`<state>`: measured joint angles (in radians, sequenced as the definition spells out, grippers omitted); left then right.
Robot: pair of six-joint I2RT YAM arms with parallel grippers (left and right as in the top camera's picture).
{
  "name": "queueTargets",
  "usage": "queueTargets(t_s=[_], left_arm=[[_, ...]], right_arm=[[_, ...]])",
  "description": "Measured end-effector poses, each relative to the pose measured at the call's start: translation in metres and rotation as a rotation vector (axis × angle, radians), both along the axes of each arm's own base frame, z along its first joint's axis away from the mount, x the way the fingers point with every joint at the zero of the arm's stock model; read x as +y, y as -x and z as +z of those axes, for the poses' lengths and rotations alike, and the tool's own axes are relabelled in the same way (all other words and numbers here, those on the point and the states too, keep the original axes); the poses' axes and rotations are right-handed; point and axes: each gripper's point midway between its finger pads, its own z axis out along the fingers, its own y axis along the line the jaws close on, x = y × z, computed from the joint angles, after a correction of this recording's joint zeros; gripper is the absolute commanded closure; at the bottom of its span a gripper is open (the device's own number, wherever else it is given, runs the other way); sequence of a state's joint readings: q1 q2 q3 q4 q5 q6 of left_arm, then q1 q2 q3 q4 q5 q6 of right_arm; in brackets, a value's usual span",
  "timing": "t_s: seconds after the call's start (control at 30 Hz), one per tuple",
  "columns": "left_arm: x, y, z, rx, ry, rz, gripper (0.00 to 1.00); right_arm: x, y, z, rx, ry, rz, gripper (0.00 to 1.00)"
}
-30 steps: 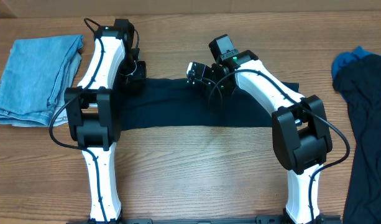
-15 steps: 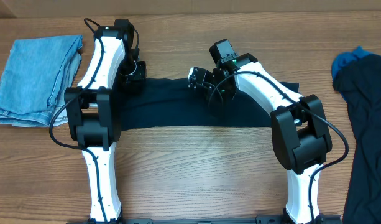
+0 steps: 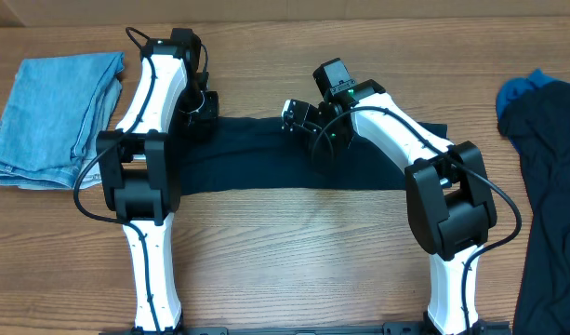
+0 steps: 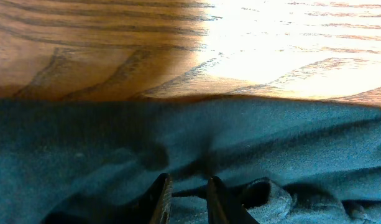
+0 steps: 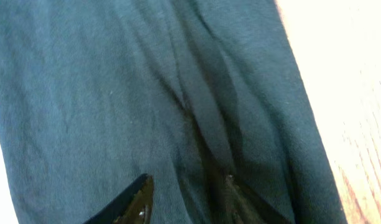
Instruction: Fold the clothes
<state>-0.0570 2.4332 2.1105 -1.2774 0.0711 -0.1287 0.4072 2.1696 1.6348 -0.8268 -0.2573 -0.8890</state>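
Note:
The clothes (image 3: 266,154), one dark navy garment, lie as a wide flat band across the middle of the table. My left gripper (image 3: 199,121) is at the garment's far left corner. In the left wrist view its fingers (image 4: 160,198) stand close together with a small gap between them. My right gripper (image 3: 296,115) hovers over the middle of the garment. In the right wrist view the right gripper (image 5: 185,199) is open over the wrinkled clothes (image 5: 103,93), holding nothing.
A folded light blue denim garment (image 3: 57,116) lies at the far left. A heap of dark cloth (image 3: 550,186) with a blue piece (image 3: 522,90) on top hangs over the right edge. Bare wooden table (image 3: 294,251) runs in front of the garment.
The right gripper has shifted slightly toward the front and its jaws have spread apart. The left arm has not moved.

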Motion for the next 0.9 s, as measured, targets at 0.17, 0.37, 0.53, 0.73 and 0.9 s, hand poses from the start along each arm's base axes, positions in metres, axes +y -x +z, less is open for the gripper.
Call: queueTargets(t_s=[0.17, 0.37, 0.53, 0.73, 0.9], left_arm=[[0.000, 0.000, 0.000, 0.000, 0.000, 0.000, 0.77], [0.000, 0.000, 0.000, 0.000, 0.000, 0.000, 0.76], [0.000, 0.000, 0.000, 0.000, 0.000, 0.000, 0.76], [0.000, 0.000, 0.000, 0.000, 0.000, 0.000, 0.76], [0.000, 0.000, 0.000, 0.001, 0.000, 0.000, 0.76]], right_arm=[[0.000, 0.000, 0.000, 0.001, 0.001, 0.001, 0.70], [0.000, -0.001, -0.005, 0.002, 0.001, 0.001, 0.74], [0.003, -0.008, -0.012, -0.016, -0.007, -0.003, 0.83], [0.004, -0.010, -0.012, -0.016, -0.009, -0.020, 0.84], [0.002, -0.010, -0.013, -0.016, 0.001, -0.026, 0.78]])
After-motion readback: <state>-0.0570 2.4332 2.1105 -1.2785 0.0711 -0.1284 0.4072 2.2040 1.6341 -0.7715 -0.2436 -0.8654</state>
